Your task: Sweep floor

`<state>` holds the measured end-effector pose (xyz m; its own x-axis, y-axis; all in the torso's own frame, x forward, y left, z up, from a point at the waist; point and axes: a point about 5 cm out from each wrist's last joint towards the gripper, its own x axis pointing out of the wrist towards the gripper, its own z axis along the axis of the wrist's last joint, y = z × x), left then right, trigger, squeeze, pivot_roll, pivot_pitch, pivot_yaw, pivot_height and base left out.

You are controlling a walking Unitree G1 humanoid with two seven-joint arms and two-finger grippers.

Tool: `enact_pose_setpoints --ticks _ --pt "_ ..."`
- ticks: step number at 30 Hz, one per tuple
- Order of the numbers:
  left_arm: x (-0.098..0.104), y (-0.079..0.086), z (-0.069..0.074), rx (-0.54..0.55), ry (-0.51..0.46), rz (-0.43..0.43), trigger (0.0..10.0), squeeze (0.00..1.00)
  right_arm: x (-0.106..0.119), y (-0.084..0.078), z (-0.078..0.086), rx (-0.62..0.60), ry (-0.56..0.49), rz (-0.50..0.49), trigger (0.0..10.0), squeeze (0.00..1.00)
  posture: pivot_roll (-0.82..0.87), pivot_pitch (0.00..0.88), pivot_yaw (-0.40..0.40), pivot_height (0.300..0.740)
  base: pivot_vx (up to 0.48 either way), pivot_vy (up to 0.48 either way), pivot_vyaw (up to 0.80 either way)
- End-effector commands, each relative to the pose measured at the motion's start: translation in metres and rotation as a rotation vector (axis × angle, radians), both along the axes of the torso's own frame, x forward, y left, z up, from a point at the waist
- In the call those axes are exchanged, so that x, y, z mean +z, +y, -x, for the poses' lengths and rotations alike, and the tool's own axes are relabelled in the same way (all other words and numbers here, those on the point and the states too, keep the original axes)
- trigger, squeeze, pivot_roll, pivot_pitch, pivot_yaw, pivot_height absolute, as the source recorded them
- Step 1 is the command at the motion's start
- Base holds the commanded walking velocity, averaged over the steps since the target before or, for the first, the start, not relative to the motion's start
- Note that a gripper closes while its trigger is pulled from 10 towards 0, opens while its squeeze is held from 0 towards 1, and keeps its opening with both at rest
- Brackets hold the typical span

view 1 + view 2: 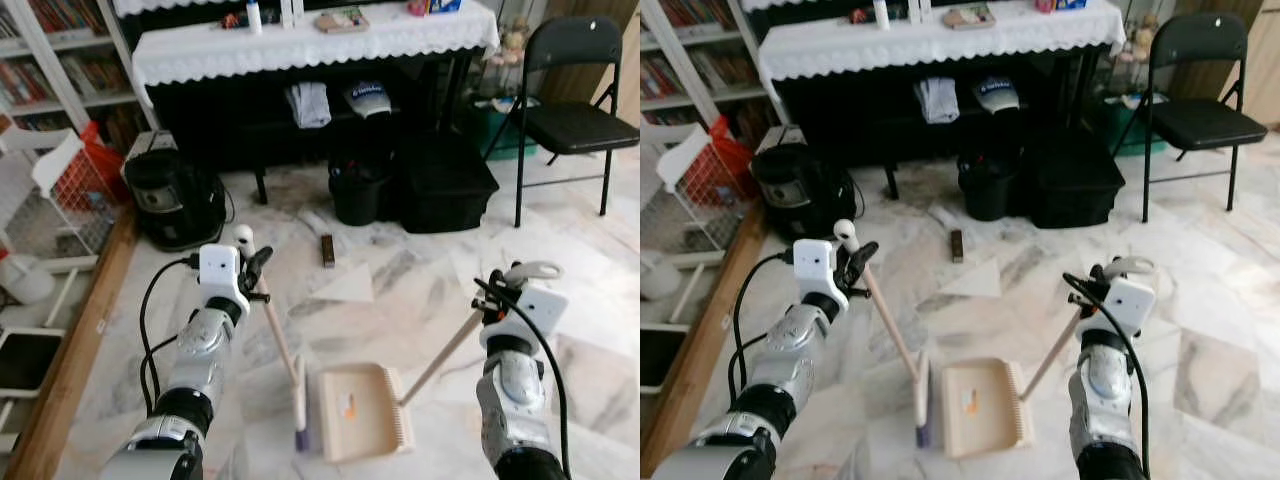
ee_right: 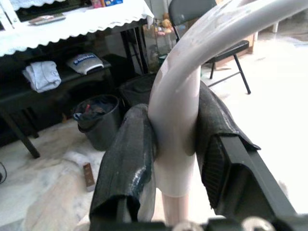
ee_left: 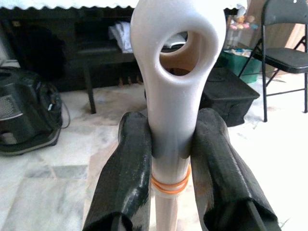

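the left hand point(image 1: 252, 268) pinches the white looped top of the broom point(image 1: 283, 348), whose wooden handle slants down to bristles on the marble floor point(image 1: 400, 290), just left of the dustpan point(image 1: 355, 410). the beige dustpan lies flat near the robot, an orange scrap inside. its handle rises rightward to the right hand point(image 1: 500, 292), clamped on the white grip. a black bin point(image 1: 358, 188) stands far behind.

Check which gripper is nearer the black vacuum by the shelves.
Left. The left gripper, shut on the broom handle, is just in front of the vacuum. The right gripper, shut on the dustpan handle, is far across the floor.
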<state>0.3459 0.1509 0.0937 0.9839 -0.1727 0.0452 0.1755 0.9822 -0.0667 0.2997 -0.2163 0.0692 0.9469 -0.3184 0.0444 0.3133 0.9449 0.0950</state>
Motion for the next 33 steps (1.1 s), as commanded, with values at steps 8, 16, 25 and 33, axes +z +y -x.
enact_pose_setpoints --ticks 8,16,25,33 --pt "0.0166 0.0040 -0.0067 -0.006 -0.068 -0.017 10.0 0.00 0.0132 0.0066 -0.0062 0.001 -0.073 -0.014 10.0 0.00 -0.22 0.000 0.119 0.740 0.376 0.000 0.00" --pt "0.0188 0.0036 -0.0084 -0.017 -0.072 -0.019 10.0 0.00 0.0133 0.0082 -0.0068 0.003 -0.076 -0.018 10.0 0.00 -0.23 0.000 0.124 0.740 0.382 0.000 0.00" --pt "0.0213 0.0003 -0.0103 -0.031 -0.077 -0.020 10.0 0.00 0.0127 0.0070 -0.0072 -0.004 -0.070 -0.041 10.0 0.00 -0.20 0.000 0.128 0.740 0.381 0.000 -0.42" --pt "0.0215 0.0050 -0.0094 -0.009 -0.083 -0.019 10.0 0.00 0.0138 0.0078 -0.0091 0.007 -0.072 -0.042 10.0 0.00 -0.19 0.000 0.113 0.740 0.381 0.000 -0.80"
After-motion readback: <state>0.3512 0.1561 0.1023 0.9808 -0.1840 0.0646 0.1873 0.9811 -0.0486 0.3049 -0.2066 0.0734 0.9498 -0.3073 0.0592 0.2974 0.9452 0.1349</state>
